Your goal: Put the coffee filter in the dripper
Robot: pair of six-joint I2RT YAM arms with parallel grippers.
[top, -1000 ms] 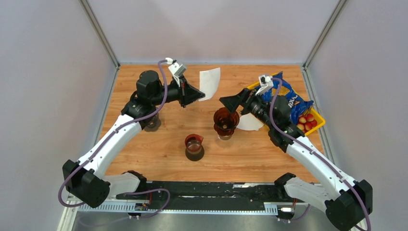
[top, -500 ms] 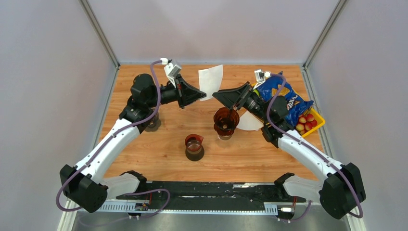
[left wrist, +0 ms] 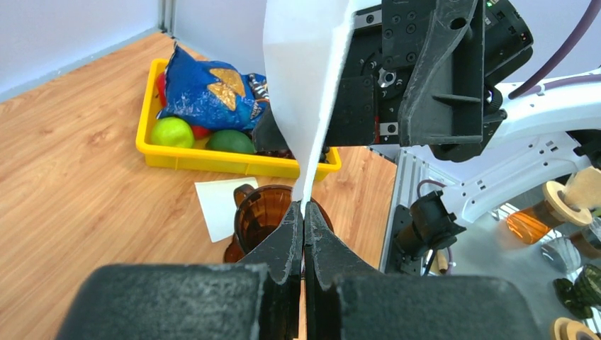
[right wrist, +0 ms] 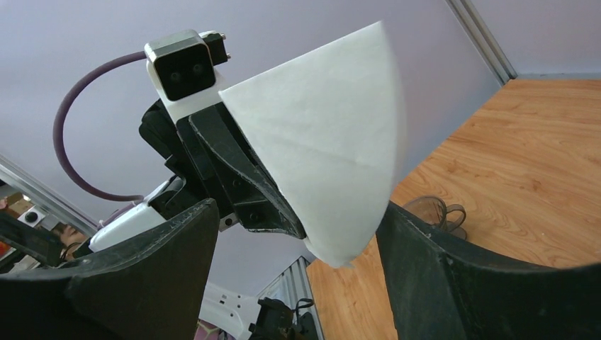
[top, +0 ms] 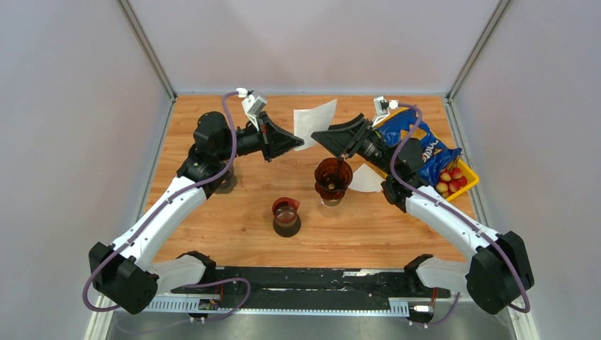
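My left gripper (top: 296,142) is shut on the bottom tip of a white paper coffee filter (top: 313,122) and holds it up in the air above the table's back middle. The filter also shows in the left wrist view (left wrist: 301,85) and the right wrist view (right wrist: 326,156). My right gripper (top: 320,137) is open, its jaws spread to either side of the filter without touching it. The brown translucent dripper (top: 332,178) stands upright below, empty, also seen in the left wrist view (left wrist: 264,212).
A second white filter (top: 368,179) lies flat right of the dripper. A yellow tray (top: 464,185) with a blue chip bag (top: 419,145) and fruit sits at the right. A small brown cup (top: 286,215) stands in front; a glass server (top: 222,180) sits under the left arm.
My right gripper has swung up and left from beside the dripper to the held filter. My left gripper has lifted and tilted the filter slightly.
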